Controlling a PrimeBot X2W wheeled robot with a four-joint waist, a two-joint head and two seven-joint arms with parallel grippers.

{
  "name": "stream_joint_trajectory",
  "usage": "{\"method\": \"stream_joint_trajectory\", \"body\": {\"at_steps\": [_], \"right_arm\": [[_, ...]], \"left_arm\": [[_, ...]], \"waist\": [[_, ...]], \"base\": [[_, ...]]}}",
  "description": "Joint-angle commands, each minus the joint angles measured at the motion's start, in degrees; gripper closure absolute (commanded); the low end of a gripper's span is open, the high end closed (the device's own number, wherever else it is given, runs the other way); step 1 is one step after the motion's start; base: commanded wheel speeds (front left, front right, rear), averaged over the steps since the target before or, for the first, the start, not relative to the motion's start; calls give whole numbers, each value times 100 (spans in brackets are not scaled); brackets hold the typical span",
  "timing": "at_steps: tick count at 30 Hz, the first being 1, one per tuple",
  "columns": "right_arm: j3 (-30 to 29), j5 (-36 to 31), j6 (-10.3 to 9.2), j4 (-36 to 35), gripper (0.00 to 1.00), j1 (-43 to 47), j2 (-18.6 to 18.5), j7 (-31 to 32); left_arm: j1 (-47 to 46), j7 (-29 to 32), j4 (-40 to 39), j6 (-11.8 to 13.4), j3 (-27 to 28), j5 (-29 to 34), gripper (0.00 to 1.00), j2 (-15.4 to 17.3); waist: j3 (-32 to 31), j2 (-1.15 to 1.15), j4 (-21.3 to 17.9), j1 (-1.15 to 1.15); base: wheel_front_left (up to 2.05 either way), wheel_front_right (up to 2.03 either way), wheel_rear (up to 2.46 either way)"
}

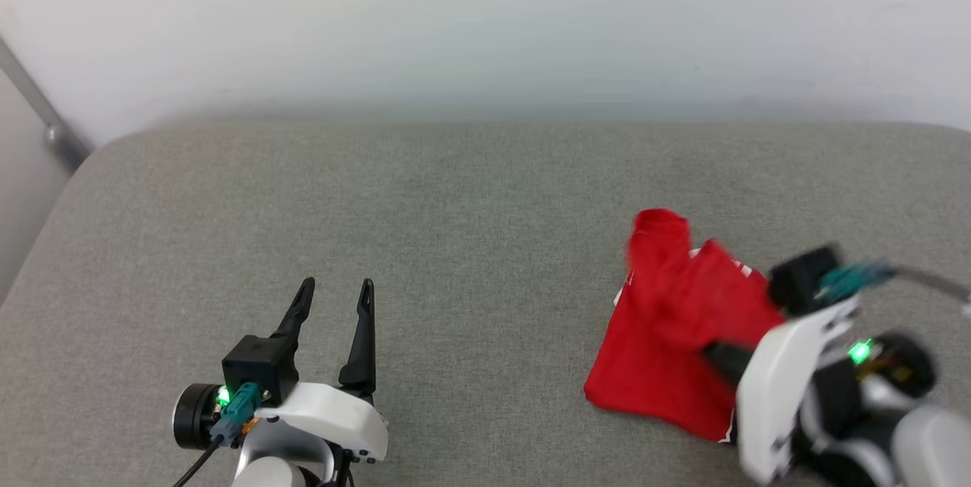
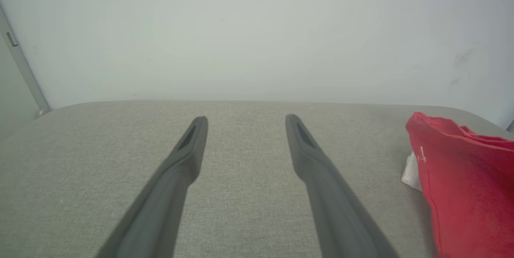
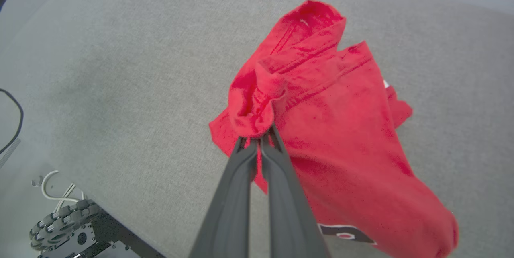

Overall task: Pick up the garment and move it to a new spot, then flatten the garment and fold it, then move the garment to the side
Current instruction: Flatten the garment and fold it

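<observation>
Right gripper [image 3: 259, 139] has its jaws closed on a bunched fold of the garment [image 3: 341, 137], which lies crumpled on the worktop [image 1: 455, 229] far to the right of the left gripper [image 1: 337, 284], whose jaws stand open.

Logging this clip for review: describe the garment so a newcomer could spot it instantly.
On the grey cushion, look to the robot's right. The crumpled shirt lies there, pinched by the right gripper. It is the only bright red thing.
</observation>
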Motion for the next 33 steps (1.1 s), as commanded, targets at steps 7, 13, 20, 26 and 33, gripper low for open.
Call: {"method": "stream_joint_trajectory", "body": {"at_steps": [7, 13, 20, 26, 33], "right_arm": [[1395, 598, -2, 49, 100, 1360, 133, -52], [1782, 731, -1, 791, 0, 1883, 284, -603], [1556, 270, -1, 501, 0, 1709, 416, -2500], [910, -130, -2, 287, 0, 1536, 550, -3757], [-339, -733, -2, 495, 0, 1382, 657, -4455]], "left_arm": [[150, 117, -108, 20, -66, -51, 0, 45], [219, 169, -90, 49, -89, -87, 0, 63], [386, 186, -83, 127, -22, -153, 0, 139], [443, 183, -80, 171, -6, -192, 0, 176], [436, 206, -120, 192, -53, -186, 0, 174]], "waist": [[-218, 0, -4, 0], [-230, 0, 70, 0], [-281, 0, 48, 0], [-345, 0, 36, 0], [-346, 0, 18, 0]], "base": [[0, 0, 0], [0, 0, 0], [0, 0, 0], [0, 0, 0], [0, 0, 0]]}}
